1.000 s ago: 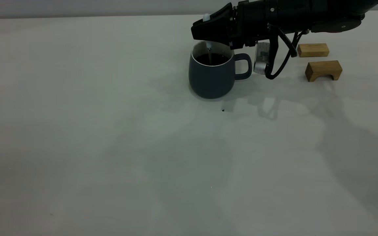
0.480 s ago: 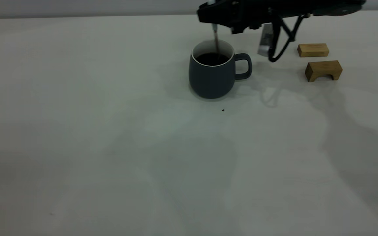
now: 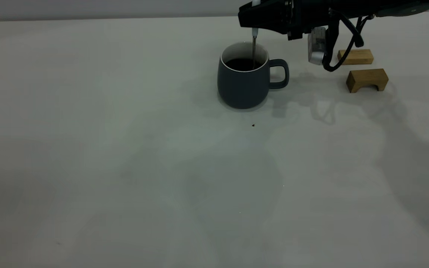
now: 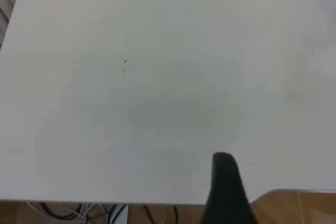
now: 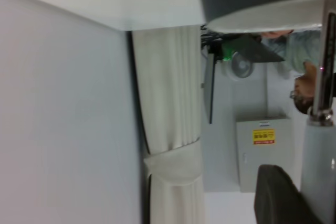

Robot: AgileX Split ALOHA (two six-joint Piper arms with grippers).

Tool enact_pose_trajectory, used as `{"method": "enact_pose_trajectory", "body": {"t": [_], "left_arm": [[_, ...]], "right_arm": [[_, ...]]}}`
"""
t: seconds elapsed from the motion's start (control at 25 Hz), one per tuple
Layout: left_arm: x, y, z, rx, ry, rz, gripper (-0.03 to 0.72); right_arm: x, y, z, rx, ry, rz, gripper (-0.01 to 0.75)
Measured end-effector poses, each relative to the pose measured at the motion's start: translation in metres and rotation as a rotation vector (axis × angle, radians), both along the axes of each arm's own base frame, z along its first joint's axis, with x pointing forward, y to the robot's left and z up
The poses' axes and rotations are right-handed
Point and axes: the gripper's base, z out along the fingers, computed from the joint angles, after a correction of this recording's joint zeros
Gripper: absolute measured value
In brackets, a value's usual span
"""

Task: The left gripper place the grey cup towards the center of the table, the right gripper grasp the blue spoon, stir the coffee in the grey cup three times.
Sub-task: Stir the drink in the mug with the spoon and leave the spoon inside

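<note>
One right tool [image 3: 254, 23] is pinching the slim, stiff, slippery blue spoon [image 3: 254, 48] by its handle, dipping it into the grey cup [image 3: 245, 83] mid-desk [image 3: 125, 149]. Left wrist: the left tool's [image 4: 227, 192] spread is unclear. Right wrist: the spoon [image 5: 320, 161] is hanging toward the cup's rim [image 5: 262, 22].

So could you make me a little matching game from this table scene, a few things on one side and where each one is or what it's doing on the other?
Things:
1. grey cup
2. blue spoon
3. right gripper
4. arched wooden block

Places or states:
A. hangs upright, its lower end down inside the cup
B. stands on the table beyond the cup's handle side
C. holds dark coffee, handle pointing toward the blocks
D. poised above the cup, clamped on the spoon's handle

Pairs: 1-C, 2-A, 3-D, 4-B
</note>
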Motion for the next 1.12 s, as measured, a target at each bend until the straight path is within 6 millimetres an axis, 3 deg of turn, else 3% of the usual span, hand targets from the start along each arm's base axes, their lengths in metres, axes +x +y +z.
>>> {"method": "enact_pose_trajectory", "body": {"t": [0.4, 0.56, 0.8, 1.12], "left_arm": [[0.0, 0.0, 0.0, 0.0, 0.0, 0.0, 0.585], [0.0, 0.0, 0.0, 0.0, 0.0, 0.0, 0.585], [0.0, 0.0, 0.0, 0.0, 0.0, 0.0, 0.585], [0.0, 0.0, 0.0, 0.0, 0.0, 0.0, 0.585]], "right_arm": [[-0.005, 0.038, 0.002, 0.069, 0.013, -0.008, 0.11], [0.0, 0.032, -0.007, 0.01, -0.012, -0.055, 0.11], [0.006, 0.006, -0.011, -0.055, -0.108, -0.064, 0.109], [-0.015, 0.003, -0.018, -0.017, -0.005, 0.028, 0.109]]}}
